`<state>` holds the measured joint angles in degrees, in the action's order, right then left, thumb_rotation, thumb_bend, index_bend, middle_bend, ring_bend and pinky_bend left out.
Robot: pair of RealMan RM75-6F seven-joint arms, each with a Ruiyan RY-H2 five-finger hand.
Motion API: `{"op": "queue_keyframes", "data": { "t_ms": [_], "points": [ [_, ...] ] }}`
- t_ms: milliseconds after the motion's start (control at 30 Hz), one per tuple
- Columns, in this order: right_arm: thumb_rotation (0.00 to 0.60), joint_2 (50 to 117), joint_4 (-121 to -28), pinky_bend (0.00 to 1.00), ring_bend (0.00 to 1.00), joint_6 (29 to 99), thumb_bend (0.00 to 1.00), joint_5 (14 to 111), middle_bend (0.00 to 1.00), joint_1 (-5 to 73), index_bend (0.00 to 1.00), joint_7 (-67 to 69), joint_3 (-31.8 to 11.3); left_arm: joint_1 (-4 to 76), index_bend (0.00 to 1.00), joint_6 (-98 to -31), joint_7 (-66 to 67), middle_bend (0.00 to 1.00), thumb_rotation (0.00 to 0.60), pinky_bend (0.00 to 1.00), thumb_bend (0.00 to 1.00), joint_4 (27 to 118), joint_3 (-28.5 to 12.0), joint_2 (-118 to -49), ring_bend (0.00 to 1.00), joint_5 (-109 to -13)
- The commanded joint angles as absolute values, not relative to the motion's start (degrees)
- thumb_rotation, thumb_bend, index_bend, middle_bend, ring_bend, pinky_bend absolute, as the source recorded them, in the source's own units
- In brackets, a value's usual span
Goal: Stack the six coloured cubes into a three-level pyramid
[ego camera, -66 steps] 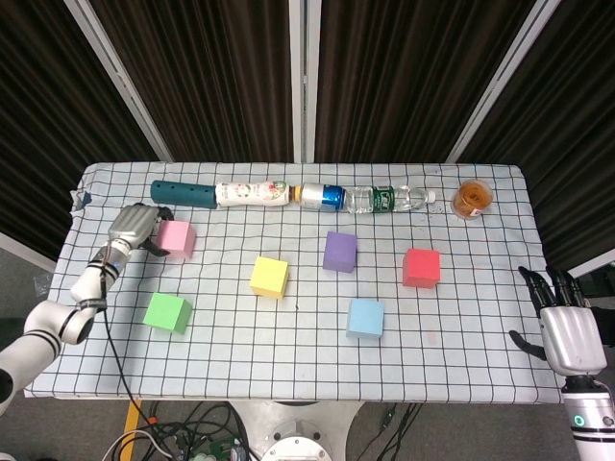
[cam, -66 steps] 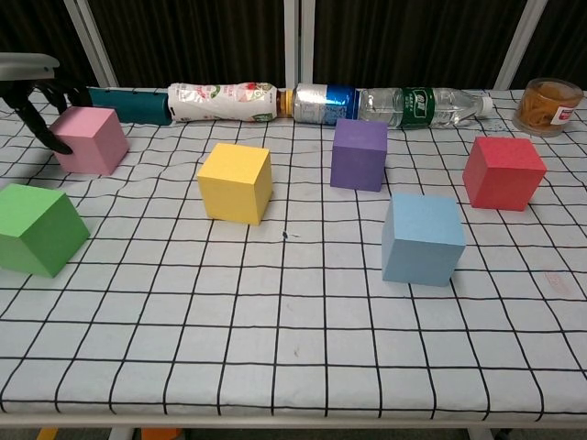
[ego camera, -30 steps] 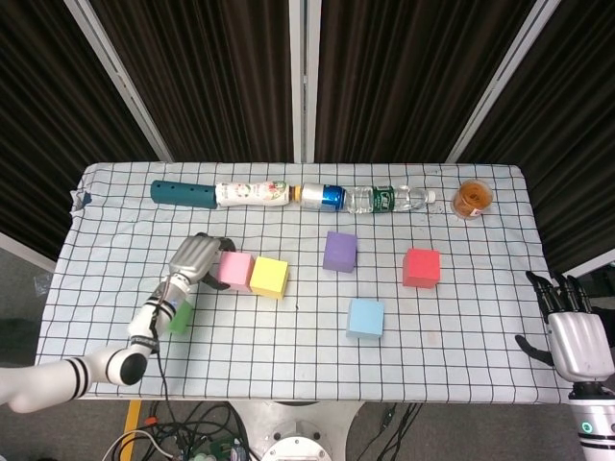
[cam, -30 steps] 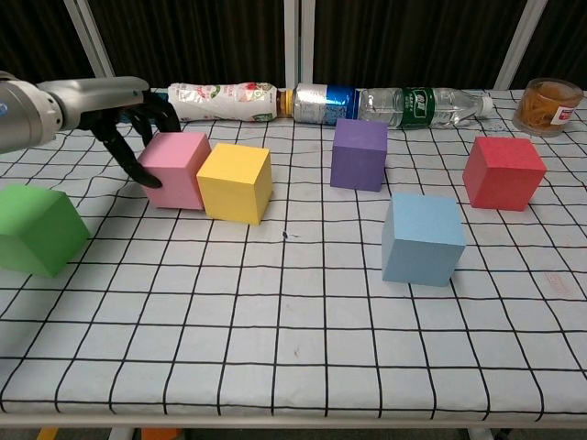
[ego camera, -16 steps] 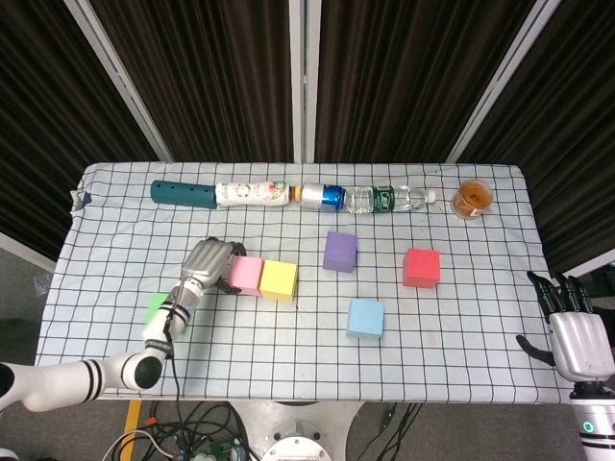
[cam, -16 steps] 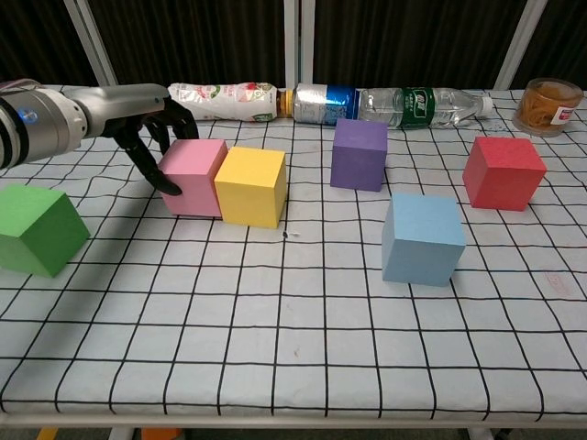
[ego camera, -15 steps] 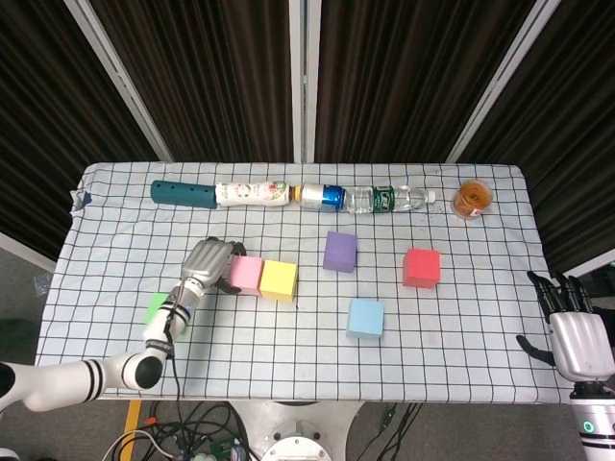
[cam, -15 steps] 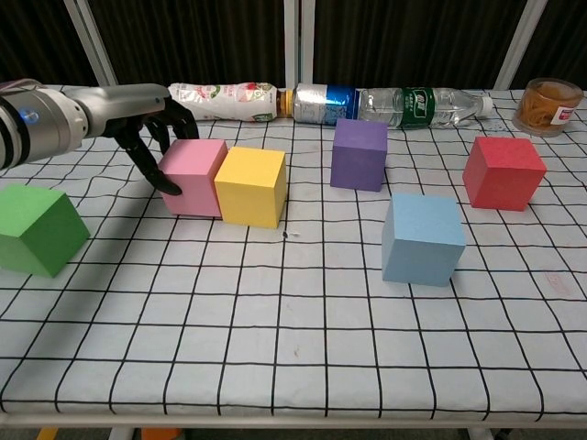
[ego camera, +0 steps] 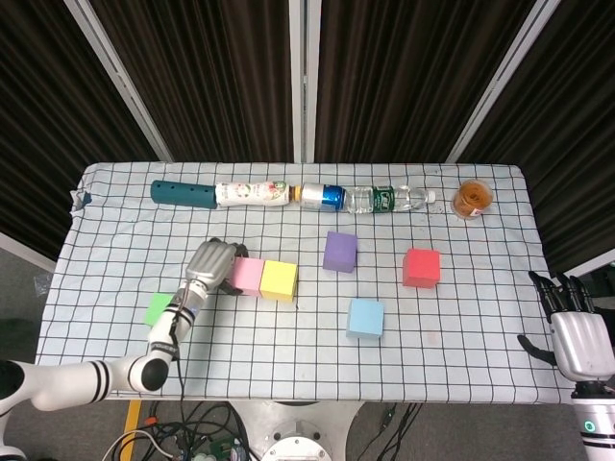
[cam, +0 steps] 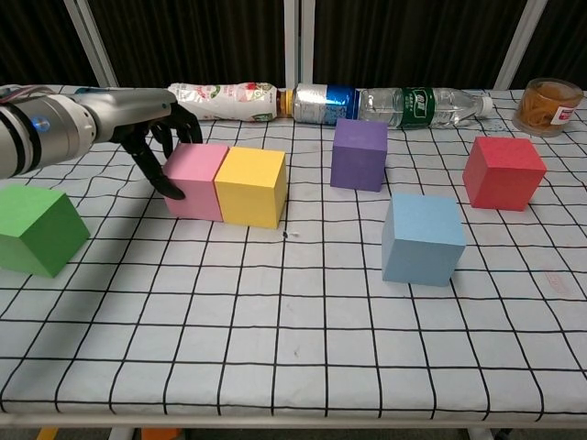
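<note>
Right now the worktop (ego camera: 461, 317), under its checked cloth, carries everything, and I judge the cloth has some give, so a cube should slide across it but may drag a wrinkle along.

My left hand (cam: 160, 137) is down at the outer side of the pink cube (cam: 194, 180), fingers curled against that face and touching it; I cannot tell whether it clasps the cube or only presses on it. On the cube's far side from my palm sits the yellow cube (cam: 250, 186), face to face with the pink, the two making a short row. The green cube (cam: 37, 228) lies nearer my body than that hand, apart from the row. Beyond the yellow one, further from the hand, stand the purple cube (cam: 359, 153), the blue cube (cam: 422, 237) and the red cube (cam: 503, 171), each on its own.

My right hand (ego camera: 574, 331) hangs off the worktop's edge, fingers spread, holding nothing.

These cubes look like light foam with matte, slightly soft faces. I expect them to grip well and not break, yet tip easily if nudged high. I would take each by two opposite side faces, about mid-height, leaving top and bottom clear for stacking.
</note>
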<state>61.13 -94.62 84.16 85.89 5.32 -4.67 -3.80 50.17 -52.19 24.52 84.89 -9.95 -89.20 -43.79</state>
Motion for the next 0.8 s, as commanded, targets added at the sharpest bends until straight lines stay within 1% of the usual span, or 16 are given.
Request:
{"op": "queue_keyframes", "data": {
  "t_ms": [33,800],
  "points": [
    [0.6,61.14,-94.58,0.07,0.02,84.18,0.1,85.88,0.15,5.27,0.01,-4.62,-3.78,50.25,0.43,-52.48,24.9,0.46,0.6,0.25,0.1,85.17,-9.98,-89.3,0.4,-43.51],
    [0.6,61.2,-94.08,0.07,0.02,84.29,0.1,85.83,0.15,5.04,0.01,-3.86,-3.75,51.41,0.41,-53.72,27.96,0.45,0.6,0.25,0.1,84.98,-10.45,-91.12,0.4,-39.93]
  ]
}}
